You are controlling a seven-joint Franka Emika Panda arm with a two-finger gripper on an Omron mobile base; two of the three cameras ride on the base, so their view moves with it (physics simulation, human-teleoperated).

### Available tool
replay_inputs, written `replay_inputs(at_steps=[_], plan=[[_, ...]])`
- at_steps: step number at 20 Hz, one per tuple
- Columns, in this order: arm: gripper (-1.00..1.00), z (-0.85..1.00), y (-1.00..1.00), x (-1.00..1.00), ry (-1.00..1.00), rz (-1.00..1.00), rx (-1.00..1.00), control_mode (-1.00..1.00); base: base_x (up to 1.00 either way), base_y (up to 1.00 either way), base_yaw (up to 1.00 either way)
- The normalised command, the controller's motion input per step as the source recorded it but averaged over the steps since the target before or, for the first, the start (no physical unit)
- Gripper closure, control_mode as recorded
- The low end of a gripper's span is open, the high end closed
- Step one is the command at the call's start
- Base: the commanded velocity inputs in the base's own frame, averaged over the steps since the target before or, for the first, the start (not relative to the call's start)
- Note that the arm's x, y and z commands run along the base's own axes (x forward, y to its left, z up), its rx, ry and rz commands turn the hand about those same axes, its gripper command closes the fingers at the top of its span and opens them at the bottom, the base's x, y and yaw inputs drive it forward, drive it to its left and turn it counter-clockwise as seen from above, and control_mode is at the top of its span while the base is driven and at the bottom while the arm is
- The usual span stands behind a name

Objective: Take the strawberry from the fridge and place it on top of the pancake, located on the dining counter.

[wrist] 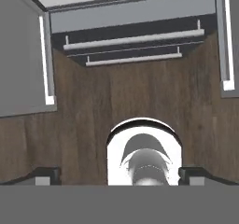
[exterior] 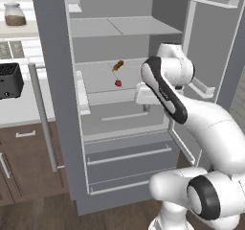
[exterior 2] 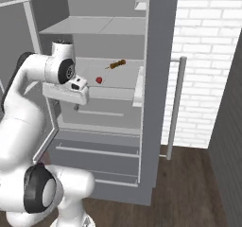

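The fridge (exterior: 128,153) stands with both doors swung open. On its middle shelf lies the tiny red strawberry (exterior: 117,83) (exterior 2: 99,80). Just behind it is a small brownish-orange elongated food item (exterior: 117,65) (exterior 2: 117,64). My gripper (exterior: 145,107) (exterior 2: 75,106) hangs in front of that shelf, pointing down, lower than the strawberry and to its right in the left base view. In the hand view its fingertips (wrist: 46,174) stand wide apart, open and holding nothing, over the wood floor and the fridge's lower drawers (wrist: 133,40). The pancake and the dining counter are out of view.
The left fridge door (exterior: 51,66) and right door (exterior: 215,42) flank the arm, with door bins. A black toaster (exterior: 9,80) sits on the wall worktop over dark-wood cabinets, and a jar on a shelf above it. A white brick wall (exterior 2: 208,56) lies right of the fridge.
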Motion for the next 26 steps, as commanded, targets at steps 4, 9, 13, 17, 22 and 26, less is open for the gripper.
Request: replay_inputs(at_steps=[4, 9, 13, 17, 22, 26], plan=[[-1.0, -0.01, -0.76, -0.86, -0.56, 0.12, -0.39, -1.0, 0.0, 0.0, 0.0], [-1.0, -0.07, -0.19, -0.52, -0.25, 0.05, 0.01, -1.0, 0.0, 0.0, 0.0], [-1.0, -0.02, -0.03, -0.25, -0.06, 0.0, 0.24, -1.0, 0.0, 0.0, 0.0], [-1.0, 0.05, 0.01, -0.03, 0.0, -0.01, 0.12, -1.0, 0.0, 0.0, 0.0], [-1.0, 0.03, 0.07, -0.01, 0.16, 0.0, -0.09, -1.0, 0.0, 0.0, 0.0], [-1.0, -0.02, 0.04, 0.0, 0.25, 0.0, -0.15, -1.0, 0.0, 0.0, 0.0]])
